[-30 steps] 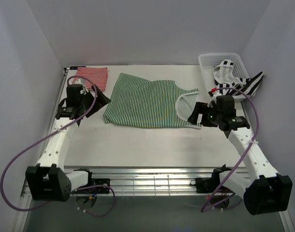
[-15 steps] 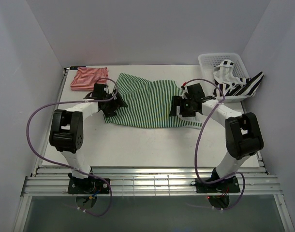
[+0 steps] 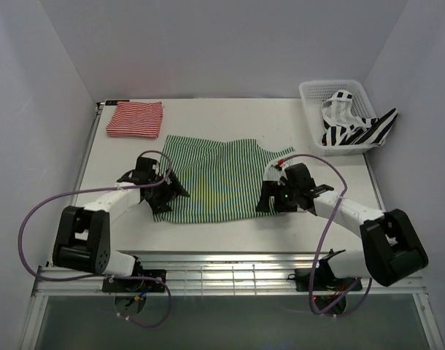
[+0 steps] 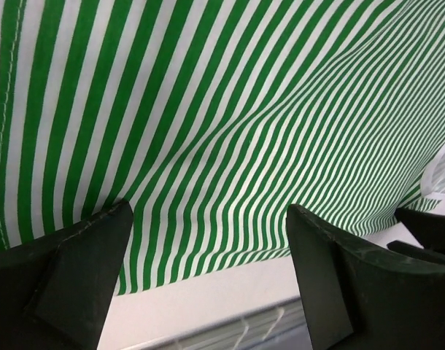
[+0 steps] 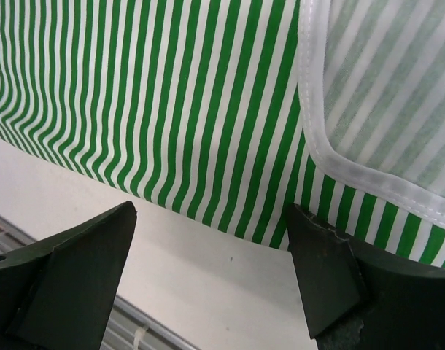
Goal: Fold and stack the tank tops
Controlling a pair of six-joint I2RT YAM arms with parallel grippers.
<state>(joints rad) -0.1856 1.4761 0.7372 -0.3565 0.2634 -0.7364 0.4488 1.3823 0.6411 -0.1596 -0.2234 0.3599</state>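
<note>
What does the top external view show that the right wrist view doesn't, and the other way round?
Only top external: the folded red-and-white top at the far left corner, and the basket holding the black-and-white top. Only right wrist: the white trim of an opening, close up. Both: the green-and-white top lying flat on the table, and the right gripper over its near edge, fingers open.

Seen from above, the left gripper (image 3: pixel 166 191) covers the green top's (image 3: pixel 211 175) left edge and the right gripper (image 3: pixel 270 198) covers its right edge, so whether either touches the cloth cannot be told. Both wrist views cut the green top off at the upper and side edges, and the fingers at the bottom. Right of the green top, the black-and-white top (image 3: pixel 354 133) lies partly hidden inside the basket (image 3: pixel 310 91).
</note>
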